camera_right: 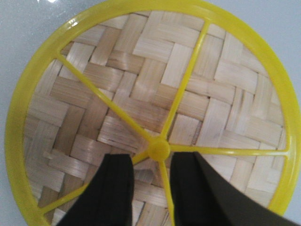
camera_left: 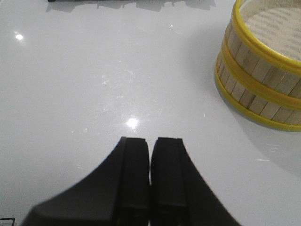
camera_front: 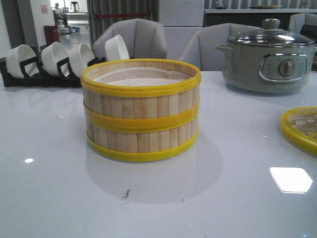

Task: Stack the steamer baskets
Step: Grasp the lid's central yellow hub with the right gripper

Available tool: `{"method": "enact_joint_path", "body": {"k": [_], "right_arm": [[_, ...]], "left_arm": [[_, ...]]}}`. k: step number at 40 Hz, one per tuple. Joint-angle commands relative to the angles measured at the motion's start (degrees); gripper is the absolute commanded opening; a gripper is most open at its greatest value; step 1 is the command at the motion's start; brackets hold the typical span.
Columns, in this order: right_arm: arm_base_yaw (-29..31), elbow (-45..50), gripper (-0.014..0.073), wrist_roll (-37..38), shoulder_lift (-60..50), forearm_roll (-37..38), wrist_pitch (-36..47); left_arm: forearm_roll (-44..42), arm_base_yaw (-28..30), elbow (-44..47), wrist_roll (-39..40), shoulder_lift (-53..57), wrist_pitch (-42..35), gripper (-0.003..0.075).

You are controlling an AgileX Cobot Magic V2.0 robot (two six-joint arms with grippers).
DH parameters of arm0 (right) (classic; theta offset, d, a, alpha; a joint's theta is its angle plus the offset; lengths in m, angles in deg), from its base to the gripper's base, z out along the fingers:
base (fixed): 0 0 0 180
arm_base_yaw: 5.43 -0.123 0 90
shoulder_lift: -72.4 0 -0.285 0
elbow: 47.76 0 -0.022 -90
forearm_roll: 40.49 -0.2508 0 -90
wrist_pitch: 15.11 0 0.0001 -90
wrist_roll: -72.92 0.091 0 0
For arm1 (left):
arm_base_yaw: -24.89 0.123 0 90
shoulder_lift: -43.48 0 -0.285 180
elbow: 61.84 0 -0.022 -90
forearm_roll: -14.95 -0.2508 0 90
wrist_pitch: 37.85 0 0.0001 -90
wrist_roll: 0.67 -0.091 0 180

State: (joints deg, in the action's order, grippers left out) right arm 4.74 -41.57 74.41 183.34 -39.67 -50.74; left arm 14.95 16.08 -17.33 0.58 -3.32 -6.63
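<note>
White glossy table (camera_front: 49,198). Left gripper (camera_left: 150,155): fingers together, empty, held above the table beside the steamer baskets (camera_front: 141,109). Right gripper (camera_right: 150,179): fingers apart, hovering over the woven lid (camera_right: 211,103). Baskets already stacked mid-table; lid likely next, needing descent onto its hub.

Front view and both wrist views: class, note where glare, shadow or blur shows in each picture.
Front view: bright glare patch on the table, soft shadow before the stacked steamer baskets. Left wrist view: small glare spots, blurred left gripper. Right wrist view: woven lid sharp, right gripper blurred.
</note>
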Motion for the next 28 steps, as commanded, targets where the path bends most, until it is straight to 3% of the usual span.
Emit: {"method": "enact_joint_path", "body": {"k": [1, 21, 28], "right_arm": [[0.3, -1.9, 0.0318, 0.0, -2.2, 0.2, 2.4], [0.4, -2.3, 0.0312, 0.0, 0.4, 0.2, 3.1], [0.4, -2.3, 0.0148, 0.0, 0.4, 0.2, 3.0]], "left_arm": [[0.0, -0.5, -1.8, 0.3, 0.2, -4.3, 0.0083], [0.0, -0.5, -1.8, 0.3, 0.2, -4.3, 0.0083], [0.0, -0.5, -1.8, 0.3, 0.2, -4.3, 0.0083]]}}
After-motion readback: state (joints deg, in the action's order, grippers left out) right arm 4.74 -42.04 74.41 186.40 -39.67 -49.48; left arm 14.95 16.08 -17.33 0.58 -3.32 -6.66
